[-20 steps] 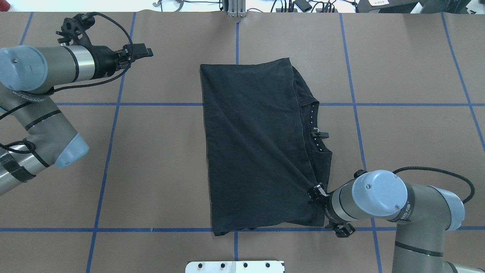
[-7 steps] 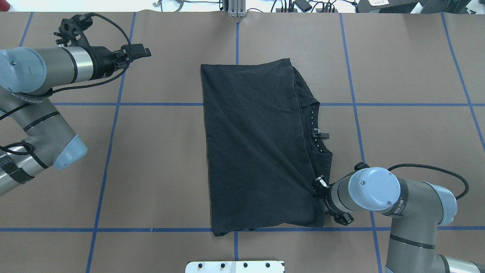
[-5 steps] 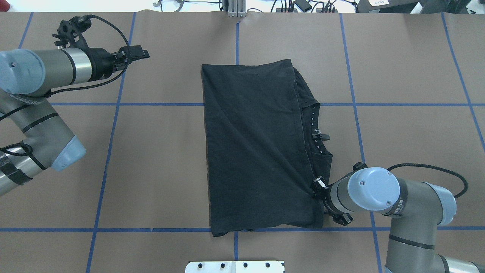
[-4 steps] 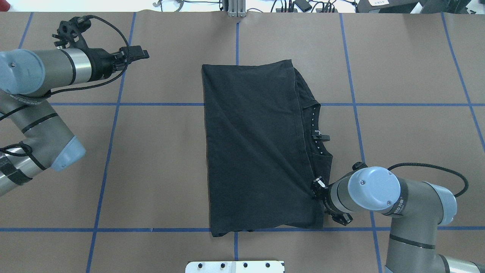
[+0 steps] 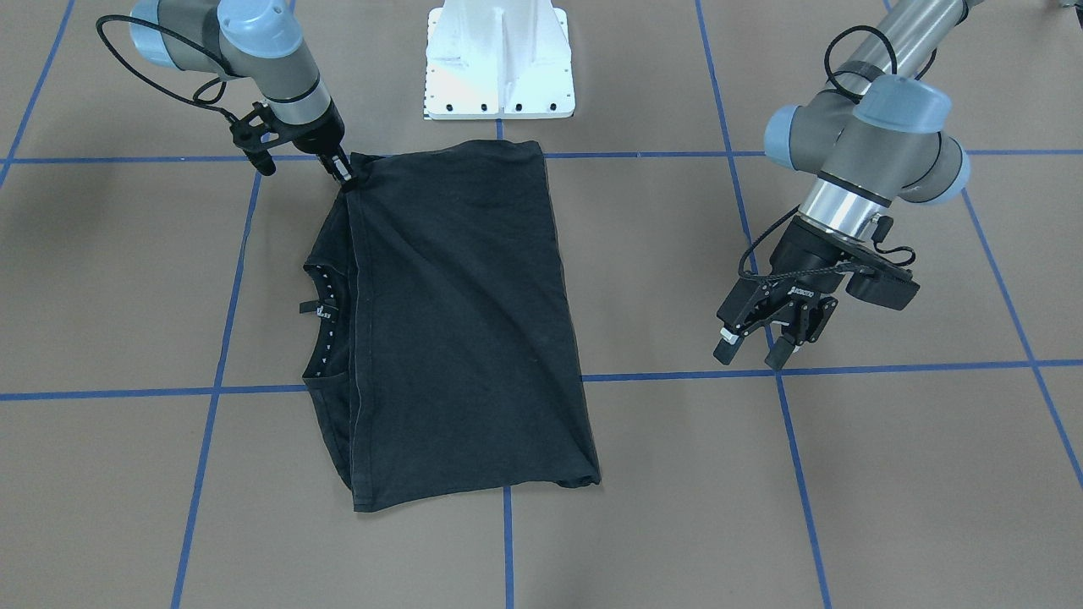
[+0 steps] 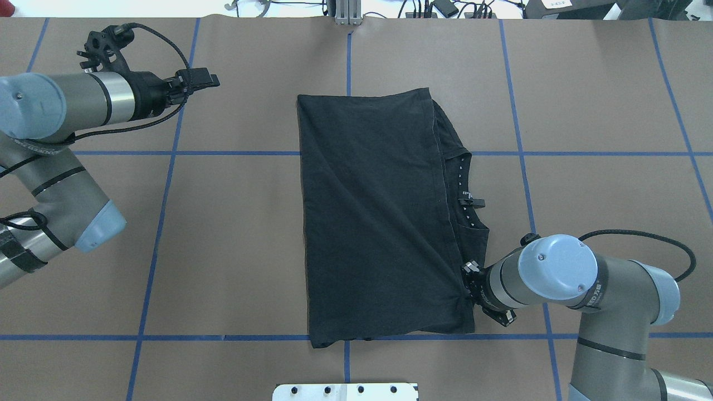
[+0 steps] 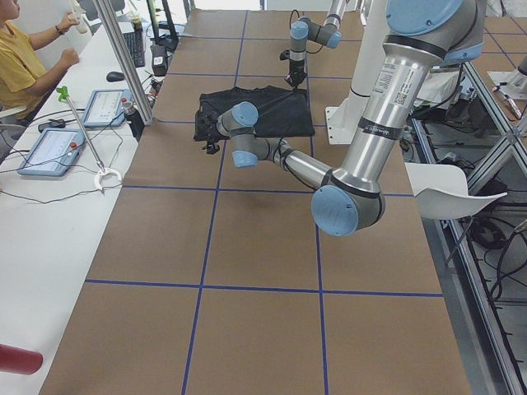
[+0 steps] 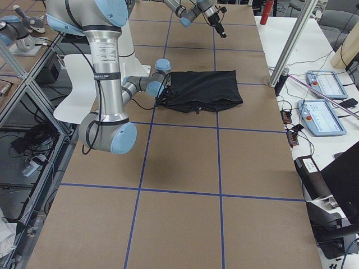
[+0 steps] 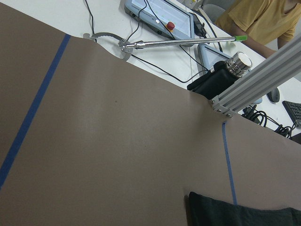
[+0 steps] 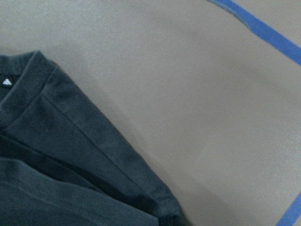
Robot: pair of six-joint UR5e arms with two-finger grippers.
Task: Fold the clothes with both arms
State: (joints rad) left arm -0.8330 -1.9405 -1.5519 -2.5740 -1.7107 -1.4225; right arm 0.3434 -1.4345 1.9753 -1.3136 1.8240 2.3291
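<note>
T-shirt (image 6: 379,223) corner pinched by right jaws.

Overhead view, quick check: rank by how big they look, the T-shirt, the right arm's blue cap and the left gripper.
Largest: T-shirt, by far.
Next: right arm's blue cap, though it is raised nearer the camera, which inflates it.
Smallest: left gripper.

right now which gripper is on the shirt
The right gripper, pinching the T-shirt at its corner; the left gripper hangs open over bare table.
</note>
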